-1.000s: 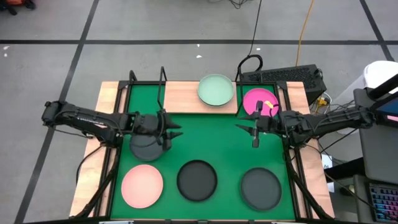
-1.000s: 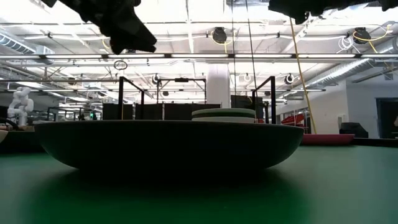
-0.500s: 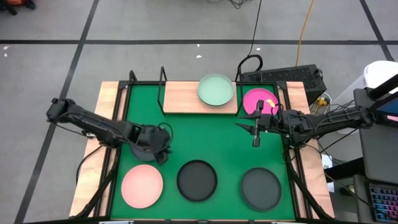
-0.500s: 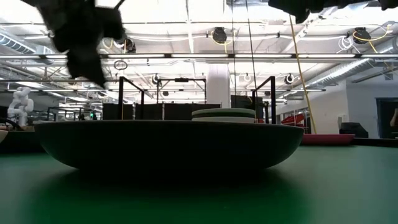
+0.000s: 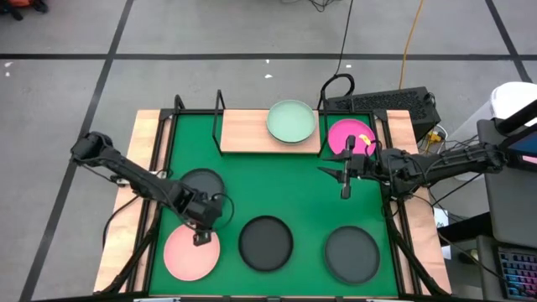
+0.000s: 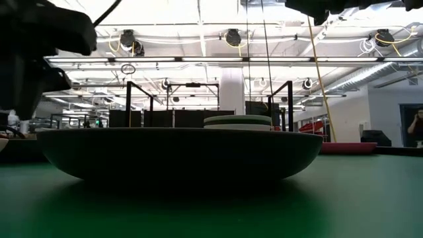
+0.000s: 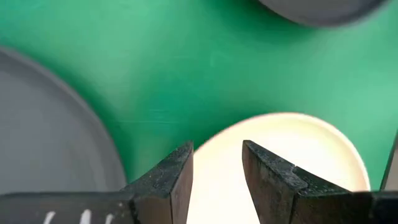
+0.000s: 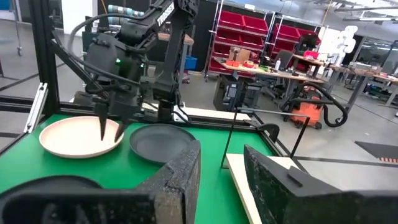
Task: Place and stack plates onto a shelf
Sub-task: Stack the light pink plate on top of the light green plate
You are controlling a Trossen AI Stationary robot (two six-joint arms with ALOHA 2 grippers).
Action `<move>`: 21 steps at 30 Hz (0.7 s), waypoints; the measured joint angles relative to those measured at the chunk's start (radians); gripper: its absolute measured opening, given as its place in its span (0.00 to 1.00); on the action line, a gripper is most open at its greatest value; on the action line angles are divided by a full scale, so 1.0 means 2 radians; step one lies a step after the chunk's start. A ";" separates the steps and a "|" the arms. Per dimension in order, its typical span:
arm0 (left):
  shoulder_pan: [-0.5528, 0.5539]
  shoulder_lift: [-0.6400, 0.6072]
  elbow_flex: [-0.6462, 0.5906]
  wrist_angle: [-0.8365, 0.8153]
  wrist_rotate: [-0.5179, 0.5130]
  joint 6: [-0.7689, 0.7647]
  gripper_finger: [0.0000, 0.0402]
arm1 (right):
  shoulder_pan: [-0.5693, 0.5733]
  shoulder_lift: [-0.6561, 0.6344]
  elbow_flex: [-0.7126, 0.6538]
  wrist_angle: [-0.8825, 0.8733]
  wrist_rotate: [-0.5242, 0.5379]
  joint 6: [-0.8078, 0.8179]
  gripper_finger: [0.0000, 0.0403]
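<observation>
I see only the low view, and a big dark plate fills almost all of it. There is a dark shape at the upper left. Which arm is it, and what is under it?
Observer: It is the left arm. The left pincer hangs over the edge of the light pink plate.
Operator: Does it hold that plate?
Observer: No. The left wrist view shows its fingers apart, with nothing between them.
Operator: And the right arm?
Observer: The right pincer waits open above the green mat, beside the magenta plate.
</observation>
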 joint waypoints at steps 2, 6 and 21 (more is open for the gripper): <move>-0.007 0.000 0.000 -0.001 0.001 0.029 0.35 | 0.000 0.000 0.000 0.002 0.000 0.000 0.26; -0.007 0.000 0.000 -0.001 0.002 0.084 0.35 | 0.000 0.000 0.000 0.003 0.000 0.000 0.26; 0.052 0.071 0.000 0.030 0.080 0.209 0.35 | 0.000 0.000 0.000 0.001 0.000 0.000 0.26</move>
